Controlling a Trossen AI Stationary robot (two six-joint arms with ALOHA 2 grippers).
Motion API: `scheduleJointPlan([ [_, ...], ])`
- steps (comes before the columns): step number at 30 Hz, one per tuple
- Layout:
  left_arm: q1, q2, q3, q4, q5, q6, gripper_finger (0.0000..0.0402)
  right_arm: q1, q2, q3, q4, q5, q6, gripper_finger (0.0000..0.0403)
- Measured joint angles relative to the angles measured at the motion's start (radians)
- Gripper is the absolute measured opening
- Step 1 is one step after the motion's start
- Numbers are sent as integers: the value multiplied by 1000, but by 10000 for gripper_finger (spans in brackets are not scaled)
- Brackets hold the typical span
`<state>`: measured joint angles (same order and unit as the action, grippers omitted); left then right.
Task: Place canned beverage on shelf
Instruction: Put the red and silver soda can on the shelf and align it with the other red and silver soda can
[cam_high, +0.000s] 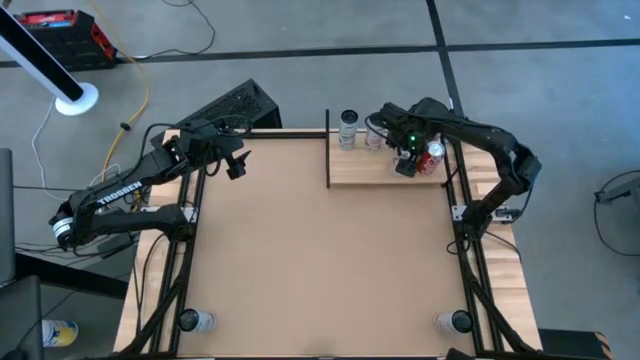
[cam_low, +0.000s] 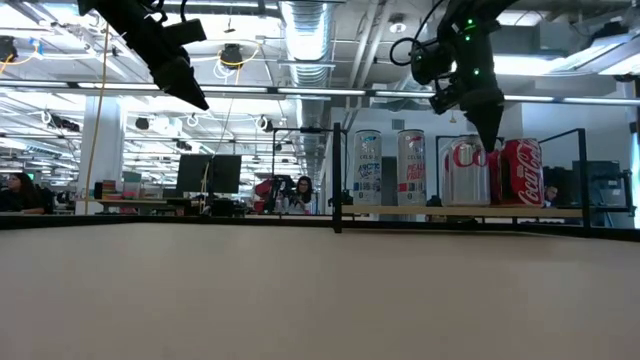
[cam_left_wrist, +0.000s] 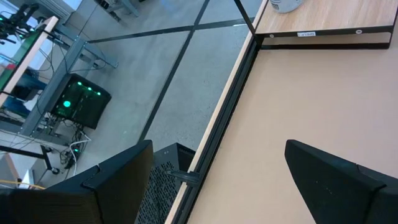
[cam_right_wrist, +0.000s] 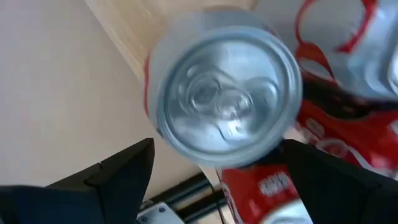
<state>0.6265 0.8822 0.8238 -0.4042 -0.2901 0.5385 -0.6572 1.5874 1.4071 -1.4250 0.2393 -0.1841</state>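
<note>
High view: the shelf (cam_high: 370, 172) sits at the far edge of the counter (cam_high: 310, 260), right of centre. The right gripper (cam_high: 408, 160) hangs over the shelf's right part, beside a red can (cam_high: 434, 153). Two more cans (cam_high: 348, 128) stand at the shelf's left end. The left gripper (cam_high: 236, 162) hovers above the counter's far left, well apart from the shelf.

Low view: four cans stand upright in a row on the shelf (cam_low: 460, 211); the right gripper (cam_low: 490, 130) is just above the silver can (cam_low: 462, 172), fingers apart, not touching it.

Left wrist view: fingers (cam_left_wrist: 339, 183) apart, nothing between them.

Right wrist view: silver can's top (cam_right_wrist: 227, 93) directly below; fingers (cam_right_wrist: 118, 171) spread wide on either side.
</note>
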Motion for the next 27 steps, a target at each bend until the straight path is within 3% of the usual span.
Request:
scheduleJointPlan([
  [11, 0, 0, 0, 0, 0, 6, 350, 102, -111, 84, 1, 10, 64, 379],
  [18, 0, 0, 0, 3, 0, 6, 350, 208, -116, 123, 162, -14, 93, 368],
  [22, 0, 0, 0, 3, 0, 3, 350, 234, -61, 122, 192, -18, 50, 315],
  [27, 0, 0, 0, 3, 0, 4, 350, 200, 23, 122, 163, -20, 28, 205],
])
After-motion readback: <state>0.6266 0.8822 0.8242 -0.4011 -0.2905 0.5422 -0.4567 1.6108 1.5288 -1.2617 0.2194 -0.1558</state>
